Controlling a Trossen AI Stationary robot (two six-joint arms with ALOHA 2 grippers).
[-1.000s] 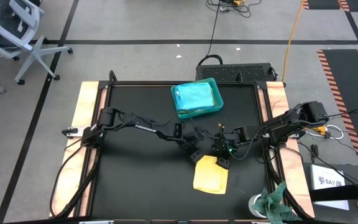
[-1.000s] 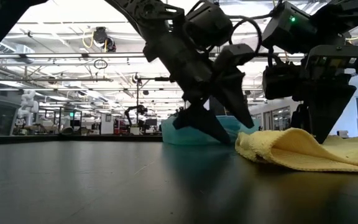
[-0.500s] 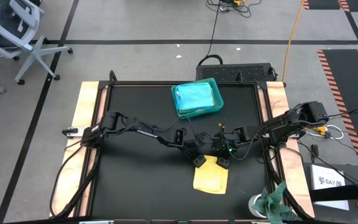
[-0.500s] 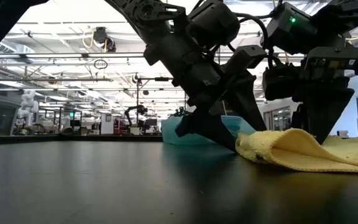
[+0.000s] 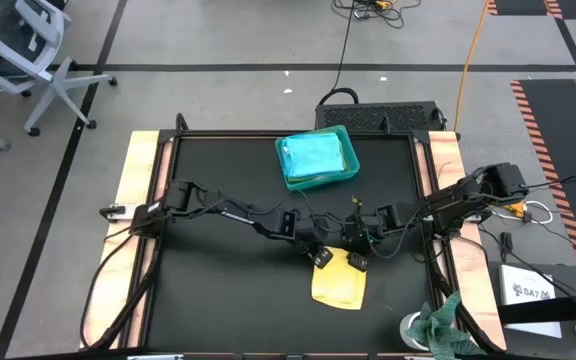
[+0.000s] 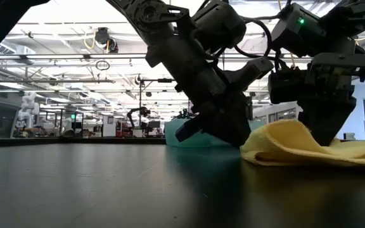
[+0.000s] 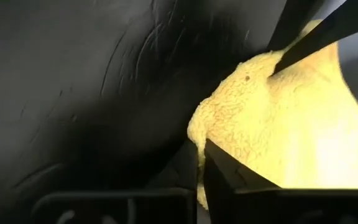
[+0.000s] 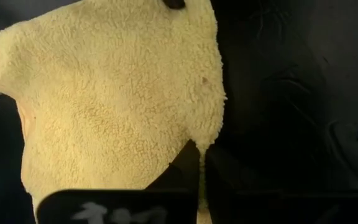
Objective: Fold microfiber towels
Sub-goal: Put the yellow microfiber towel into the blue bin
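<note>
Lying just nearer than the bench's middle, right of centre, the fluffy yellow towel is running lengthwise away from both hands. The left hand and right hand are each pinching one far corner, side by side. Farther back, a teal tray is holding turquoise towels.

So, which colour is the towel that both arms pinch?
Yellow; the towel shows best in the right wrist view.
</note>
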